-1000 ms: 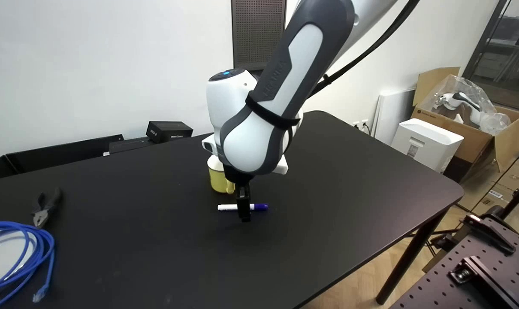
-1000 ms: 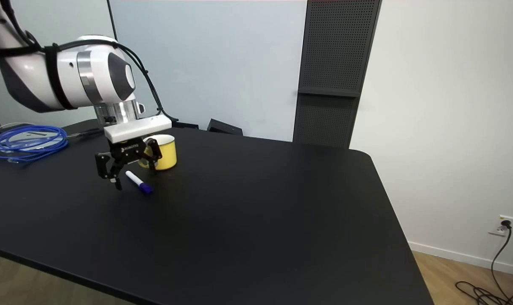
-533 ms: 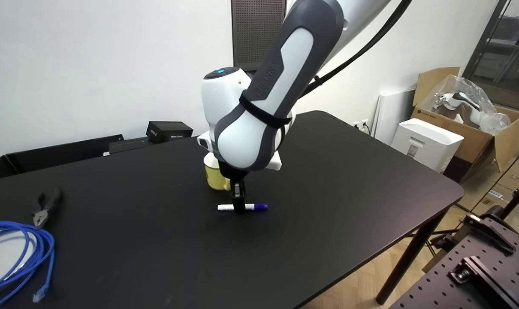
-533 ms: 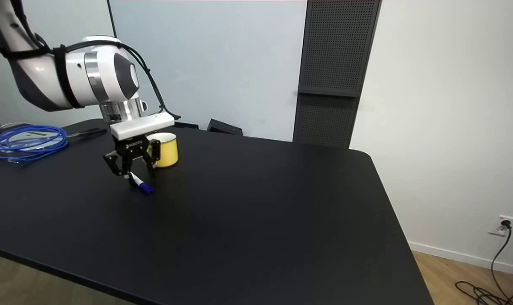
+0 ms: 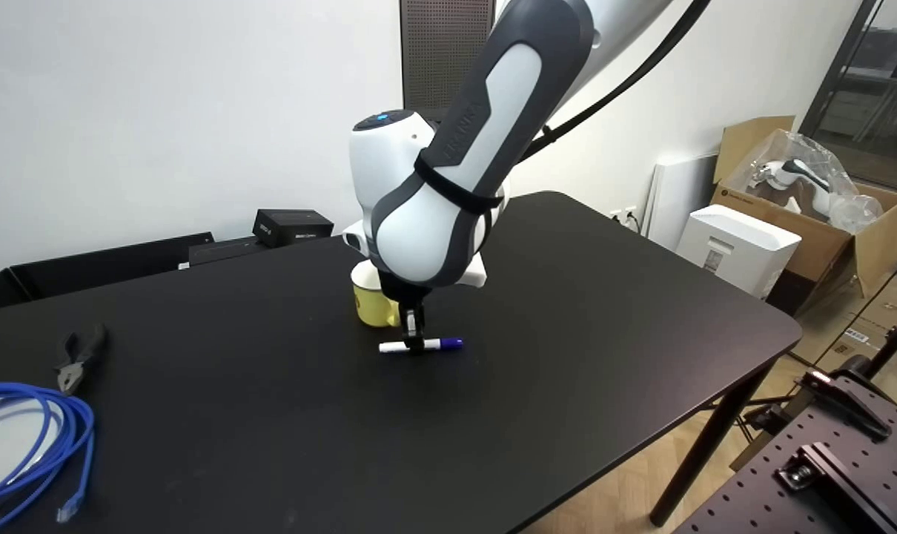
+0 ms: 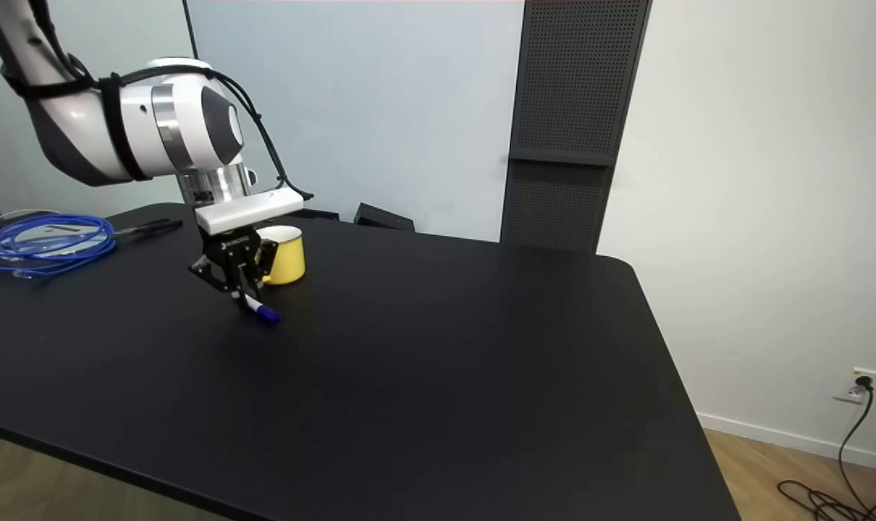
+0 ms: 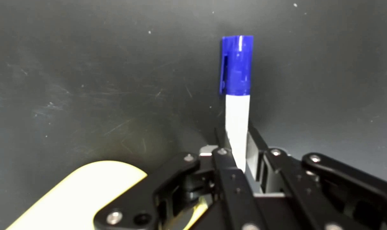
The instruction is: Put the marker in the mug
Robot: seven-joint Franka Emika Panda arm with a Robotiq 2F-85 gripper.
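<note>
The marker, with its white barrel and dark blue cap, reaches out between the finger pads in the wrist view. My gripper is shut on the white barrel, a pad against each side. In both exterior views the marker lies nearly level across the fingertips of the gripper, cap end sticking out. Whether it is clear of the table I cannot tell. The yellow mug stands upright close beside the gripper, partly covered by it. Its pale inside and rim fill the lower left of the wrist view, where the mug is cut off.
On the dark table, pliers and a coiled blue cable lie well away from the gripper. Black boxes stand behind the table's back edge, near the wall.
The gripper came down around the marker, its fingers closed on the barrel, and the marker has shifted slightly with it. The mug has barely shifted in view.
</note>
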